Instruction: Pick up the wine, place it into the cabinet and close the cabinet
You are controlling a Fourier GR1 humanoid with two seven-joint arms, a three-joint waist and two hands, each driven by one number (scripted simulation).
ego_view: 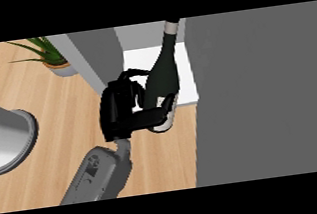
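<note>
I've got one hand (125,111) in view, coming up from the lower edge on its grey forearm (100,174), and its black fingers and thumb are curled round the lower body of the wine bottle (159,76). The bottle leans, neck up and tilted right, its pale base just over the front edge of the white cabinet shelf (140,58). The big grey cabinet door (264,95) stands open on my right, filling that side. Off to the left sits a potted plant (47,55) on the wooden floor (49,98), and a grey rounded object (1,134) at the left edge.
</note>
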